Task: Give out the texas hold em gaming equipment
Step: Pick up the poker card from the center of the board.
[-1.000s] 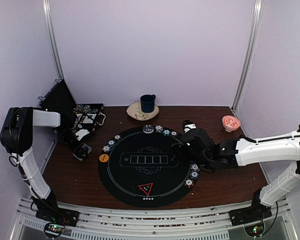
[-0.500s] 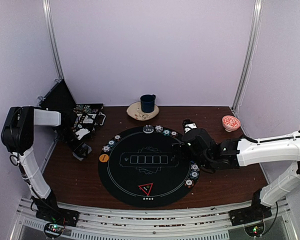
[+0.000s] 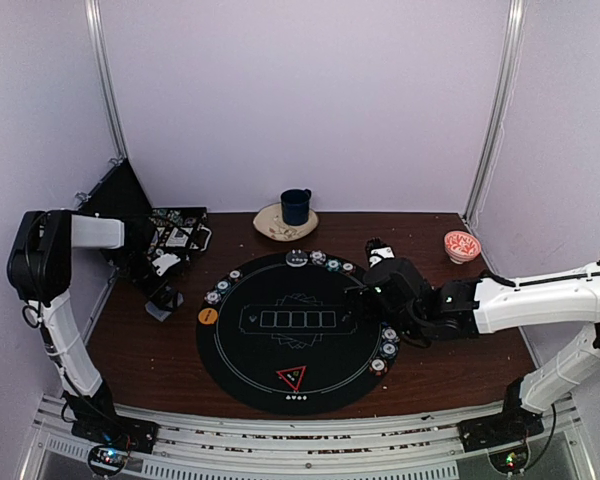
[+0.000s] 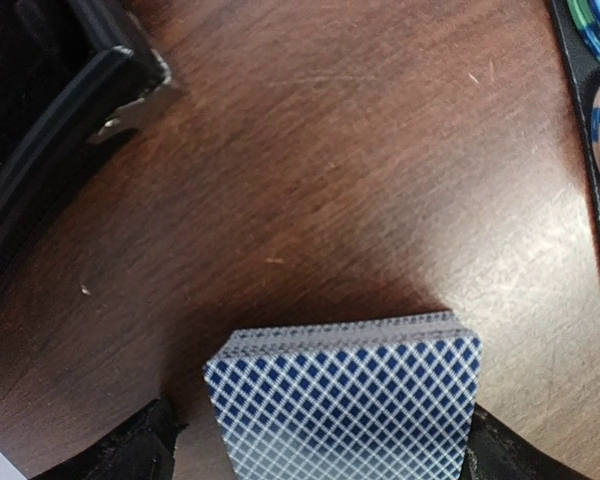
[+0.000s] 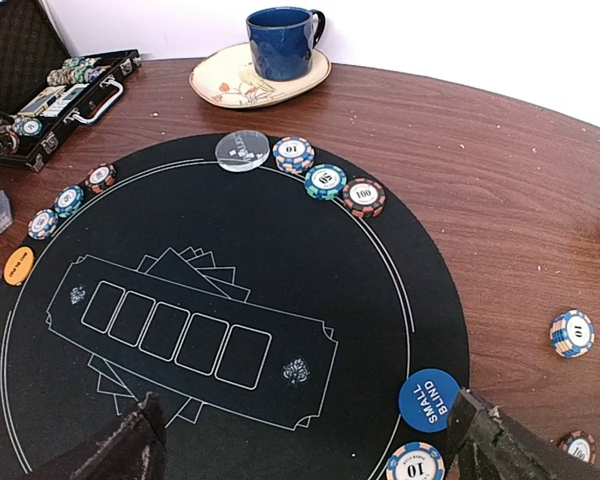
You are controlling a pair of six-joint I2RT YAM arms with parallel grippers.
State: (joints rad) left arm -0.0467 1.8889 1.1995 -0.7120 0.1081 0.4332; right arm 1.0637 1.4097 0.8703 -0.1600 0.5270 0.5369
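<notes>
My left gripper [image 3: 163, 299] is open around a deck of blue diamond-backed playing cards [image 4: 345, 390], lying on the wooden table just left of the round black mat [image 3: 280, 290]. Its fingers [image 4: 130, 452] flank the deck. My right gripper [image 3: 365, 291] is open and empty above the mat's right side, fingers [image 5: 115, 450] spread wide. Striped poker chips [image 5: 325, 181] lie along the mat's rim. An orange disc [image 3: 208, 316], a clear white disc [image 5: 242, 150], a blue "SMALL BLIND" disc [image 5: 429, 399] and a red-edged triangle marker [image 3: 291, 378] lie on the mat.
An open black case [image 3: 170, 232] with chips stands at the back left, close to my left gripper. A dark blue mug [image 3: 296, 206] on a saucer stands behind the mat. A red-patterned bowl [image 3: 462, 245] is at the back right. Loose chips [image 5: 571, 333] lie right of the mat.
My left arm has shifted slightly with the deck still between its open fingers. My right arm has barely moved.
</notes>
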